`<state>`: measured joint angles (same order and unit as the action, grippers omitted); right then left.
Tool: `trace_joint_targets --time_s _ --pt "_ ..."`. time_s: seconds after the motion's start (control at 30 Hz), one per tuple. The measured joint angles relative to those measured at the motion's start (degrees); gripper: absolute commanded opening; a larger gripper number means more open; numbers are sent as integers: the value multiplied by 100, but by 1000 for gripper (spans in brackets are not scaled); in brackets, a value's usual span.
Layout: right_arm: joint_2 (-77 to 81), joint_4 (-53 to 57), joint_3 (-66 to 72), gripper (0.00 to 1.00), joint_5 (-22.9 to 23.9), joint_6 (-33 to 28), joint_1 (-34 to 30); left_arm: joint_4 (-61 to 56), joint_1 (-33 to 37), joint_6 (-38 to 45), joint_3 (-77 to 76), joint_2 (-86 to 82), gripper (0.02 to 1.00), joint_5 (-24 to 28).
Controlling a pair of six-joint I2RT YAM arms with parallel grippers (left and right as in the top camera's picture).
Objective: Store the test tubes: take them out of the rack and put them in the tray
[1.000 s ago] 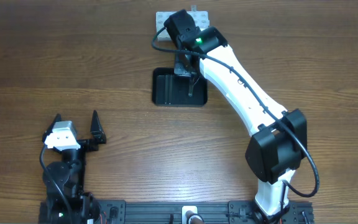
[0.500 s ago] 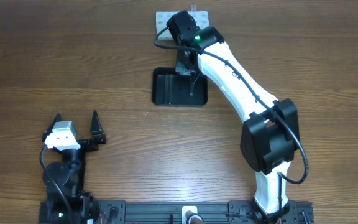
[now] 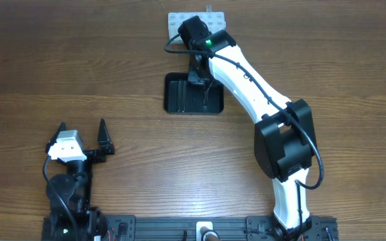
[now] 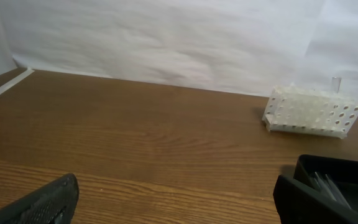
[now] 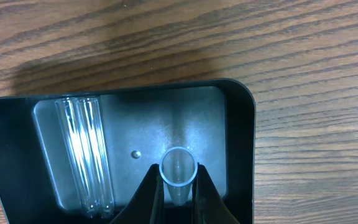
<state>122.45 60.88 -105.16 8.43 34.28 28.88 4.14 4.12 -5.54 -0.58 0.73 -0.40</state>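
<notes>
We list, largest first:

- Tabletop [image 3: 79,67]: brown wood grain; it carries everything below.
- Right arm [image 3: 260,87]: reaches up from its base to the tray.
- Left arm [image 3: 69,181]: folded near its base, well apart from tray and rack.
- Tray [image 3: 176,100]: black, shallow, with rounded corners, just in front of the rack.
- Rack [image 3: 175,23]: white, with many holes, at the far edge of the tabletop. We see one upright tube [image 4: 336,82] at one end.
- Left pincer [image 3: 84,132]: fingers spread wide, holding nothing.
- Right pincer [image 5: 179,180]: over the tray's inside, fingers closed on a test tube [image 5: 178,165] held upright, mouth facing the wrist camera.
- Two clear tubes [image 5: 86,155]: lying side by side on the tray floor, beside the held one.
</notes>
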Motion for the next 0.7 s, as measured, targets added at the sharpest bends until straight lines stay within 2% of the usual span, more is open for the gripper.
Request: trace_joint_targets --time_s 0.7 --pt "321 -13 0 38 4 -2 0 0 0 0 0 0 998 0"
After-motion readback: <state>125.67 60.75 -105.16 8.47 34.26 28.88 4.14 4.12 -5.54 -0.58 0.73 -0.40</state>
